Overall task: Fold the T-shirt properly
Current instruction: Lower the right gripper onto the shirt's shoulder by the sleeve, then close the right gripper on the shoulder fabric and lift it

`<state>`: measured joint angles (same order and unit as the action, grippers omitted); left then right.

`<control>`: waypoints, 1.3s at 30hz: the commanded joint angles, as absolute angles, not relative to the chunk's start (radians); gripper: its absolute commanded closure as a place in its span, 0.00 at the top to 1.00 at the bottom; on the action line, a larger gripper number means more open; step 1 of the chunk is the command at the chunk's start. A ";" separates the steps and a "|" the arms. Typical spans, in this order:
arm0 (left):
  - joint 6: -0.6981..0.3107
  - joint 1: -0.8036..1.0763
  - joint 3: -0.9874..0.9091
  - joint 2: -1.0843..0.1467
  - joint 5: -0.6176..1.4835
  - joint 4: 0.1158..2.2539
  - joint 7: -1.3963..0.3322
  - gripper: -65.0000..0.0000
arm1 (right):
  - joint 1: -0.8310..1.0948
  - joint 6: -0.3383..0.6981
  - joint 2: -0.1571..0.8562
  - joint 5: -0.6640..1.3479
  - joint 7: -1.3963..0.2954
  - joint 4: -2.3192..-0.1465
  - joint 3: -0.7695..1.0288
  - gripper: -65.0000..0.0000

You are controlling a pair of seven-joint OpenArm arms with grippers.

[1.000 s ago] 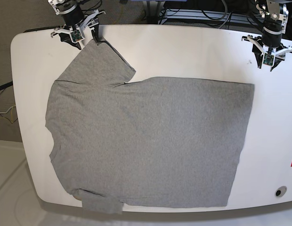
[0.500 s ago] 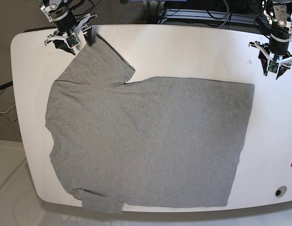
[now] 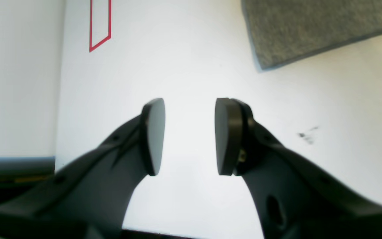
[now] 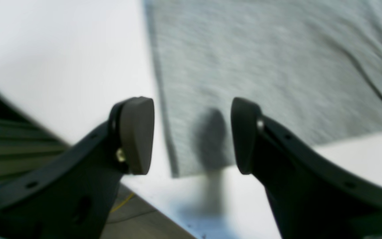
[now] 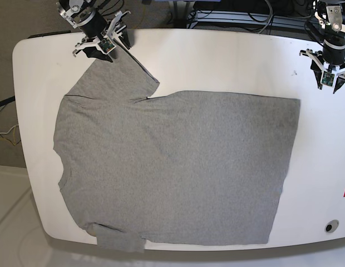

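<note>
T-shirt point(image 5: 172, 167) flat across white table point(image 5: 217, 61)

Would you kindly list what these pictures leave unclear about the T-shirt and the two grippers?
- T-shirt: underside hidden against the table in every view.
- Lower sleeve, base view: hangs over the table edge, so its length is hard to judge.
- Right wrist view: motion blur smears the cloth's weave and hem.
- Left wrist view: only one shirt corner shows, cut off by the picture's top edge.

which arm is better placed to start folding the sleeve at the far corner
The right hand, by my judgement: it hovers open right over the T-shirt sleeve edge. The left hand is partly open over bare table, apart from the hem corner.
</note>
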<state>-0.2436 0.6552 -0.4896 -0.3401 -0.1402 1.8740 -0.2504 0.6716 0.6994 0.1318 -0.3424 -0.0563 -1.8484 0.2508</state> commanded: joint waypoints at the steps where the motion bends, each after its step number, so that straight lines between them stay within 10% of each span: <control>1: -0.224 0.656 -0.508 -0.342 -0.161 1.885 -0.255 0.36 | 0.673 0.698 0.151 -0.330 -0.061 -1.875 0.257 0.55; 39: -0.237 0.627 -0.502 -0.339 -0.181 1.876 -0.248 0.34 | 0.452 0.678 0.089 -0.665 -0.115 -1.808 0.099 0.55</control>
<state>-0.2485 0.6254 -0.4915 -0.3260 -0.1825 1.8599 -0.2626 0.4416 0.6785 0.0799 -0.6552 -0.0978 -1.8038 0.0937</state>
